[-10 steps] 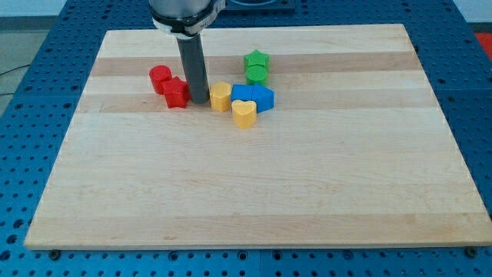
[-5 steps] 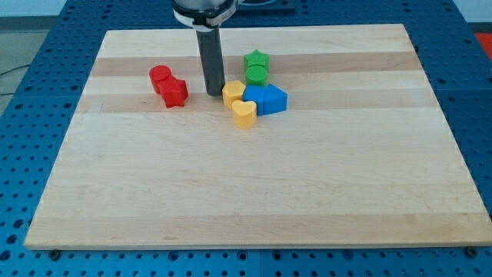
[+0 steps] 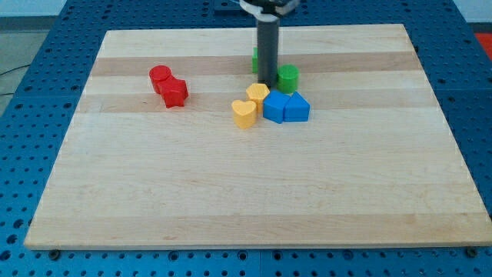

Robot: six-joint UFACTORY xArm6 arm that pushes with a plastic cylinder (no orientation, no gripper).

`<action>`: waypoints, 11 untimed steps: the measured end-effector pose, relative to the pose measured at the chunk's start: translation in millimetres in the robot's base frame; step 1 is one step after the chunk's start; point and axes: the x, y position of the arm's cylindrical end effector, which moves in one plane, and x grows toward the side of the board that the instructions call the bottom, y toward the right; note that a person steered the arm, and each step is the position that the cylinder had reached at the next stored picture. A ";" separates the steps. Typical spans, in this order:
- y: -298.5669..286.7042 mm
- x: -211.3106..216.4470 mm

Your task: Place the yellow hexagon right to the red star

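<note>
Where the wooden board (image 3: 254, 200) is crossed by its upper pale band, the yellow hexagon (image 3: 257, 94) sits a little right of centre, in a tight cluster. Touching it at about 8 o'clock is a yellow heart (image 3: 244, 113). At its 4 o'clock lie two blue blocks side by side, the nearer a blue cube-like block (image 3: 274, 108) and the farther a blue block with a peaked top (image 3: 297, 108).

My tip (image 3: 267, 82) comes down just at the hexagon's 12 o'clock to 1 o'clock edge; whether it is touching cannot be told. The rod (image 3: 267, 50) is a plain dark shaft with nothing to open or close, and it holds nothing.

A green cylinder (image 3: 288, 78) stands just to the tip's 3 o'clock. A second green block (image 3: 254, 58) is mostly hidden behind the rod at 11 o'clock, its shape unclear.

The red star (image 3: 175, 93) lies well apart from the hexagon at 9 o'clock. A red cylinder (image 3: 161, 77) touches the star at its 11 o'clock. The board rests on a blue perforated table (image 3: 31, 100).
</note>
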 end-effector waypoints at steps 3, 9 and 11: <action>-14.1 47.1; -36.7 82.6; -27.1 92.8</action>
